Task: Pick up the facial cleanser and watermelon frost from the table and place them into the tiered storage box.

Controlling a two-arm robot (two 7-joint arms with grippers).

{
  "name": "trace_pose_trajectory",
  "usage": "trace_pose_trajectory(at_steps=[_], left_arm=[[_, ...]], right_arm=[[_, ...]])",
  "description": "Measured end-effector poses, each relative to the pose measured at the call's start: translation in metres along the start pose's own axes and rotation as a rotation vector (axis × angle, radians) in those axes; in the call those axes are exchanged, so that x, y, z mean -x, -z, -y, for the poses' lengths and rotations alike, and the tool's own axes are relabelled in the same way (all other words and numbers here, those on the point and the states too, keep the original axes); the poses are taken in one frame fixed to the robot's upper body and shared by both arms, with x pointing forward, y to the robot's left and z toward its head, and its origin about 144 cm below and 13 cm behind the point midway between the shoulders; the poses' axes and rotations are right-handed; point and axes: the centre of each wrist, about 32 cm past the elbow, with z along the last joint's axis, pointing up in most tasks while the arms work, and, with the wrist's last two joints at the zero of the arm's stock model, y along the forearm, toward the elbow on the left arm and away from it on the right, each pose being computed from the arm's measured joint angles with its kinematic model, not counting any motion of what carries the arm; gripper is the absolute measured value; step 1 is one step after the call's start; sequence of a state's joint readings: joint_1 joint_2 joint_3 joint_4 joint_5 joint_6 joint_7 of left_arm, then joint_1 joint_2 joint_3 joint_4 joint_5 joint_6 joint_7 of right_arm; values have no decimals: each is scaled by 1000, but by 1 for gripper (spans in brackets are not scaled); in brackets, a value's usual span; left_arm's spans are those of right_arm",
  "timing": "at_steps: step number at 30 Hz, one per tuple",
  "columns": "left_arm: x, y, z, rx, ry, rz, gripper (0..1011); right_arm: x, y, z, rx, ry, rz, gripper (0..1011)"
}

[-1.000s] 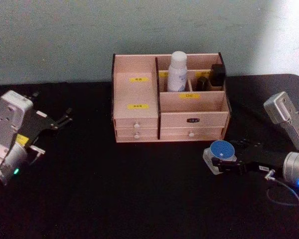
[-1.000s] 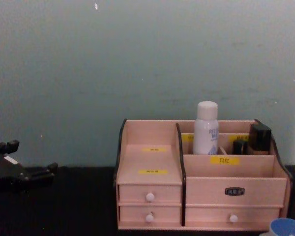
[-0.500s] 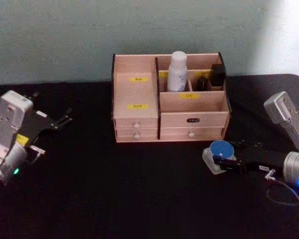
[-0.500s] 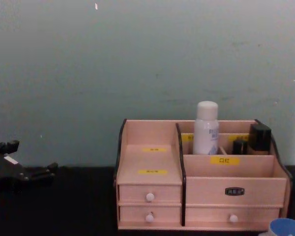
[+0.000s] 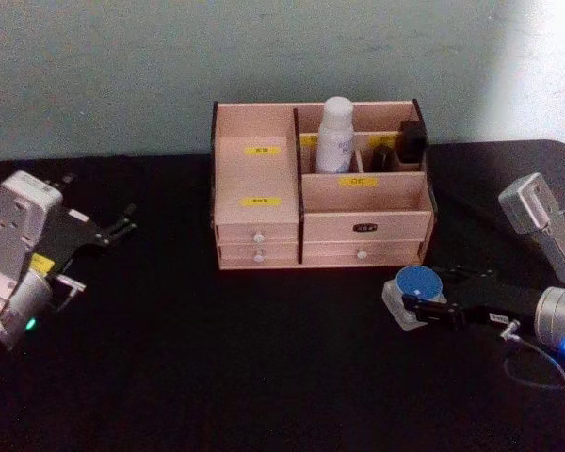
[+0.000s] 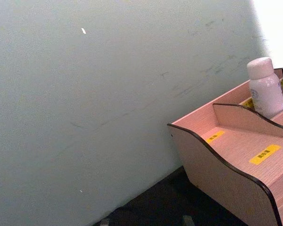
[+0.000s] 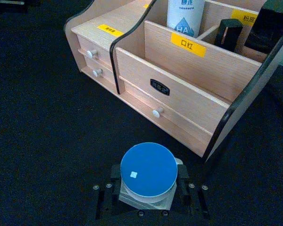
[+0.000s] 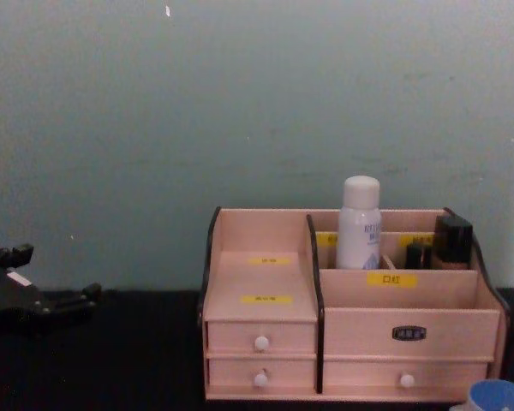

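Note:
The tiered storage box (image 5: 256,175) stands at the middle back of the black table. The facial cleanser (image 5: 336,135) stands upright in one of its rear compartments, also seen as a white bottle (image 8: 359,223) from the chest. The watermelon frost (image 5: 416,284) sits on the table in front of the box's right end, its blue lid (image 7: 148,168) facing up. My right gripper (image 7: 149,181) reaches in from the right, its fingers (image 7: 116,173) pressed against both sides of the jar. My left gripper (image 5: 116,226) rests open at the far left, away from the box.
Small dark items (image 5: 411,139) occupy the box's back right compartments. A wall rises close behind the box. A thin cable loop (image 5: 537,369) lies on the table by my right arm. Black tabletop (image 5: 226,358) stretches in front of the box.

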State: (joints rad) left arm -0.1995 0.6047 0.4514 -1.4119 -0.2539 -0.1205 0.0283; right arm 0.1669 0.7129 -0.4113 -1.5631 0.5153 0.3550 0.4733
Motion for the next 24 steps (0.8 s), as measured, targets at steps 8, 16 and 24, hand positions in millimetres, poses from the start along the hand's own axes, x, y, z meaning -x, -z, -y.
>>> trace_pose_trajectory(at_steps=[8, 16, 24], left_arm=[[0, 0, 0, 0, 0, 0, 1001], [0, 0, 0, 0, 0, 0, 1001], [0, 0, 0, 0, 0, 0, 1001]], right_arm=[[-3, -3, 4, -28, -45, 9, 705], [-3, -14, 5, -71, -89, 28, 705], [-2, -29, -5, -107, -132, 66, 705]])
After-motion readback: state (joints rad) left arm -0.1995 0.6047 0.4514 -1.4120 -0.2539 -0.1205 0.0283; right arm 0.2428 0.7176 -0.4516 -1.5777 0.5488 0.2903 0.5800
